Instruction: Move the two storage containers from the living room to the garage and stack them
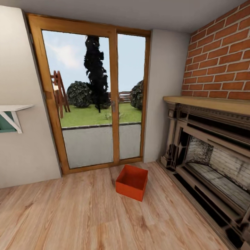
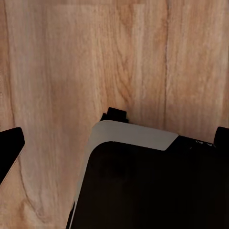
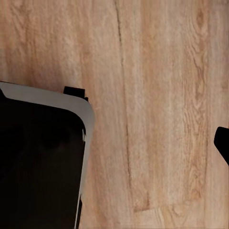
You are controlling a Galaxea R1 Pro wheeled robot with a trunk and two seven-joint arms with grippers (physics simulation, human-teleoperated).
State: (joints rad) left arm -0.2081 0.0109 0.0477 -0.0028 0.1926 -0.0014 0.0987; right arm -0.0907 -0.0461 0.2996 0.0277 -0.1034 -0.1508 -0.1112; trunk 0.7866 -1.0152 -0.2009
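Observation:
One red-orange storage container (image 1: 132, 182) sits upright and empty on the pale wood floor (image 1: 69, 218) of the living room, ahead of me, between the glass door and the fireplace. The left wrist view looks straight down at the planks: my left gripper (image 2: 117, 143) is open, with one black fingertip (image 2: 10, 152) at one edge and the other at the opposite edge, holding nothing. In the right wrist view my right gripper (image 3: 114, 143) also hangs open over the floor, one fingertip (image 3: 223, 143) showing at the frame's edge. The garage is out of view.
A wood-framed glass door (image 1: 93, 100) to a garden fills the far wall. A red-brick fireplace (image 1: 208, 152) with a wooden mantel runs along the right. A white shelf (image 1: 12, 113) juts from the left wall. My own dark base (image 2: 143, 191) (image 3: 38, 162) lies under both wrists.

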